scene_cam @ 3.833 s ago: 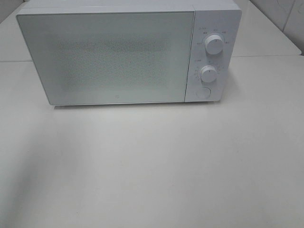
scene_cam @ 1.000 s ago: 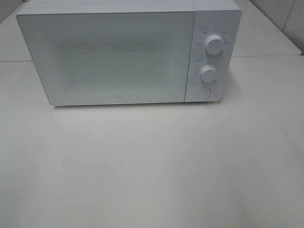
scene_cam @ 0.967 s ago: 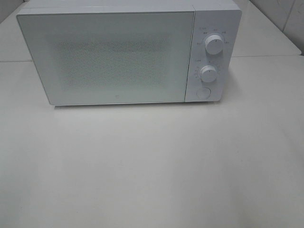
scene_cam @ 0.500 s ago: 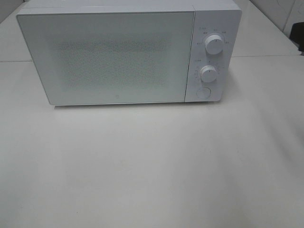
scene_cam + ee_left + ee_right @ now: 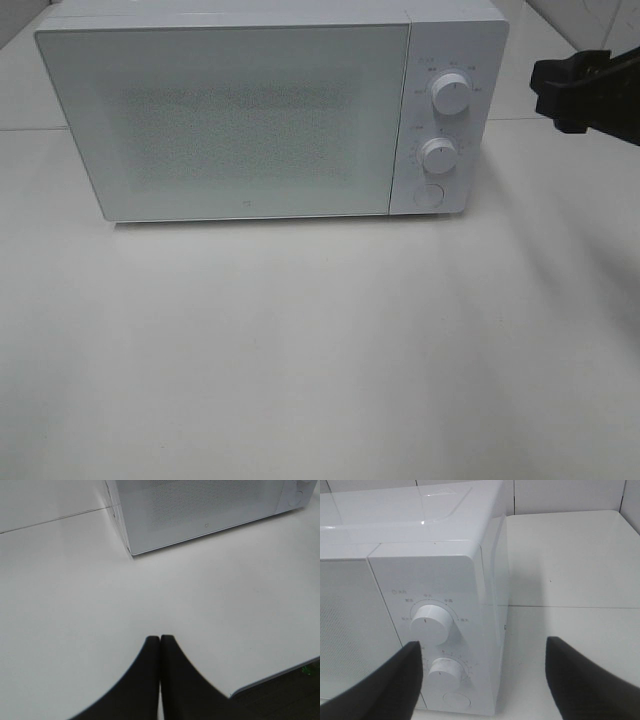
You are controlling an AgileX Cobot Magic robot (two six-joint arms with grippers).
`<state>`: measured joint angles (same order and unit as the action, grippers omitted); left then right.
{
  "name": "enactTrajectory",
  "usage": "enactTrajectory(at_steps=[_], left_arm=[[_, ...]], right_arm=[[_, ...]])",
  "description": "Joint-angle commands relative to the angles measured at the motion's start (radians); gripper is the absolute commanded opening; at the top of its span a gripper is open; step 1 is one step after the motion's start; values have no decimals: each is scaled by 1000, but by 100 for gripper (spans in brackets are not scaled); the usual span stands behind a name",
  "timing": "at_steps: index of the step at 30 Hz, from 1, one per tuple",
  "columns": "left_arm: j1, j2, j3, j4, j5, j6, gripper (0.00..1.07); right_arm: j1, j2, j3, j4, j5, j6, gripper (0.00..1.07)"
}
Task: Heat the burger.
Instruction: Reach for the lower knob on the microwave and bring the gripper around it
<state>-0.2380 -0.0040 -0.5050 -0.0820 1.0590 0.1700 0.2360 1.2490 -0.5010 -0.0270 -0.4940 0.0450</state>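
The burger shows in no view. A white microwave (image 5: 220,120) stands at the back of the table with its door closed, and the frosted door hides the inside. My right gripper (image 5: 552,95) hangs open in the air to the right of the control panel, level with the upper knob (image 5: 450,96). In the right wrist view the open right gripper (image 5: 482,647) faces that upper knob (image 5: 431,625) and the lower knob (image 5: 445,672) with nothing between its fingers. My left gripper (image 5: 160,639) is shut and empty above the table, in front of the microwave (image 5: 200,510).
A round button (image 5: 427,195) sits under the two knobs. The white table (image 5: 320,350) stretches in front of the microwave, and its front edge (image 5: 280,672) shows in the left wrist view. A tiled wall (image 5: 560,495) rises behind the table.
My right gripper has come into the exterior high view from the right edge, toward the control panel, and its jaws have widened. The microwave has not moved.
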Motion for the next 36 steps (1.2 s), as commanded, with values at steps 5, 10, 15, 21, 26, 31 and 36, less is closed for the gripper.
enactTrajectory(at_steps=[5, 10, 15, 21, 26, 31, 36], left_arm=[[3, -22, 2, 3, -16, -5, 0], [3, -22, 2, 3, -16, -5, 0], [3, -22, 2, 3, -16, -5, 0], [3, -22, 2, 3, -16, -5, 0], [3, -22, 2, 3, -16, -5, 0], [3, -22, 2, 3, -16, -5, 0], [3, -22, 2, 3, -16, -5, 0]], right_arm=[[38, 100, 1, -4, -91, 13, 68], [114, 149, 1, 33, -146, 8, 68], [203, 220, -33, 133, -154, -65, 68], [255, 324, -99, 313, -173, -244, 68], [255, 404, -107, 371, -270, -294, 68], [255, 493, -107, 361, -403, -275, 68], [255, 545, -107, 323, -457, -255, 68]])
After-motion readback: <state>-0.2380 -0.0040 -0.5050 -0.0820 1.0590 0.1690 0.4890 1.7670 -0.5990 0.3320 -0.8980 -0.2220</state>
